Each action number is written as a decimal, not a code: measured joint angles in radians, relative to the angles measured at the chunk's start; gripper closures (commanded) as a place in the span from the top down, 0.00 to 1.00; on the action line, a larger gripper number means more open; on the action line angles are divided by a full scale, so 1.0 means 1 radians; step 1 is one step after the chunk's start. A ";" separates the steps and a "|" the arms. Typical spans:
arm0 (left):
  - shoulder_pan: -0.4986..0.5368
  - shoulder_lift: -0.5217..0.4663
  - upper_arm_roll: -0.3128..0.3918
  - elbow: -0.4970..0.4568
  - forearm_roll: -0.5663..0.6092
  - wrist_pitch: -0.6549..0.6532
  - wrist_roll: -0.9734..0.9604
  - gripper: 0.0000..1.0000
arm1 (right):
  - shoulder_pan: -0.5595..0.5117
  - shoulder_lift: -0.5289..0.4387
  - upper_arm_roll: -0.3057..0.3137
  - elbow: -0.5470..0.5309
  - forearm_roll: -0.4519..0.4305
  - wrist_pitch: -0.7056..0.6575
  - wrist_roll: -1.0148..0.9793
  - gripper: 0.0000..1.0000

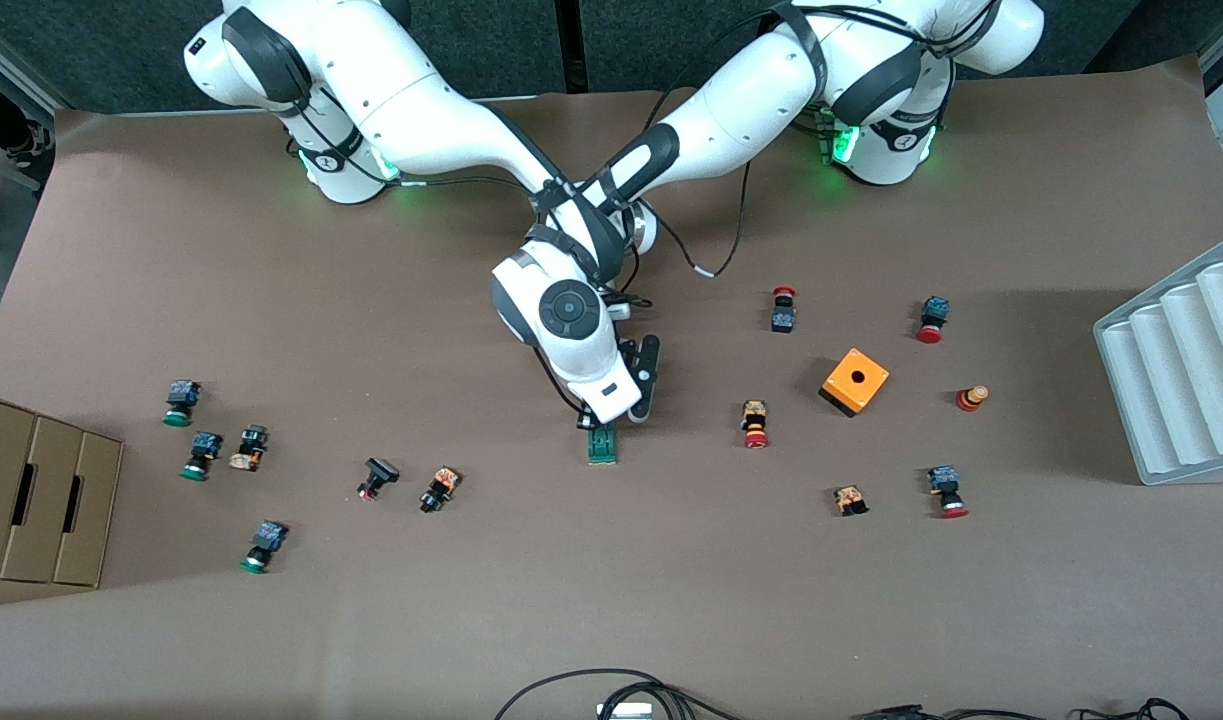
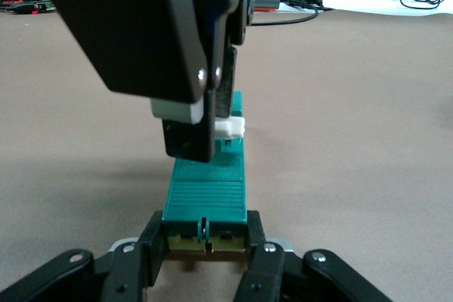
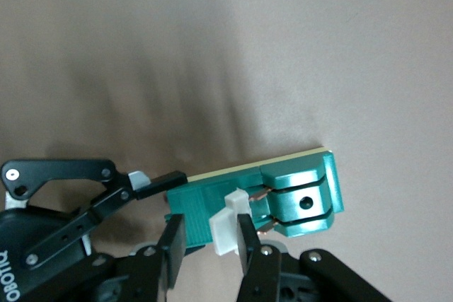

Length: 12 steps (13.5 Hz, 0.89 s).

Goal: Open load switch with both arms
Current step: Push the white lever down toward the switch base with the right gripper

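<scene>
The dark-green load switch (image 1: 602,445) lies flat in the middle of the table. My left gripper (image 2: 204,235) sits low over the table, shut on the switch's (image 2: 209,189) end farther from the front camera, one finger on each side. My right gripper (image 3: 210,235) comes down from above with its fingers around the white sliding piece (image 3: 225,228), one pad pressed against it. From the left wrist, the right gripper (image 2: 212,132) stands over the white piece (image 2: 231,129). In the front view the right arm's hand (image 1: 611,390) covers most of both grippers.
An orange box with a hole (image 1: 855,381) and red-capped push buttons (image 1: 756,424) lie toward the left arm's end. Green-capped buttons (image 1: 201,455) and a cardboard box (image 1: 41,500) lie toward the right arm's end. A white ridged tray (image 1: 1181,370) stands at the table's edge.
</scene>
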<state>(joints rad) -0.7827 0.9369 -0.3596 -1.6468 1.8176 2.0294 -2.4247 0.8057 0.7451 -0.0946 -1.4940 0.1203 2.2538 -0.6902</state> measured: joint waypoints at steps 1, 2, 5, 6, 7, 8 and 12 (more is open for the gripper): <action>0.000 0.000 0.000 0.000 0.000 0.000 0.000 0.24 | 0.000 0.000 0.000 -0.003 0.000 0.003 0.000 0.39; 0.000 0.000 0.000 0.000 0.000 0.000 0.000 0.24 | 0.000 0.001 0.000 -0.004 0.000 0.006 0.000 0.39; 0.000 0.000 0.000 0.000 0.000 0.000 0.000 0.24 | 0.000 0.002 0.000 -0.006 0.000 0.011 0.001 0.39; 0.000 0.000 0.000 0.000 0.000 0.000 0.000 0.24 | 0.000 0.003 0.000 -0.007 0.000 0.015 0.001 0.39; 0.000 0.000 0.000 0.000 0.000 0.000 0.000 0.24 | 0.000 0.004 0.000 -0.008 0.000 0.018 0.003 0.39; 0.000 0.000 0.000 0.000 0.000 0.000 0.000 0.24 | 0.000 0.005 0.000 -0.012 0.000 0.026 0.005 0.39; 0.000 0.000 0.000 0.000 0.000 0.000 0.000 0.25 | 0.000 0.013 0.000 -0.021 0.000 0.050 0.006 0.39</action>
<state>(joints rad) -0.7827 0.9369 -0.3596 -1.6468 1.8176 2.0294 -2.4247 0.8057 0.7577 -0.0950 -1.5151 0.1203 2.3035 -0.6845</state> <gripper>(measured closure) 0.515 0.608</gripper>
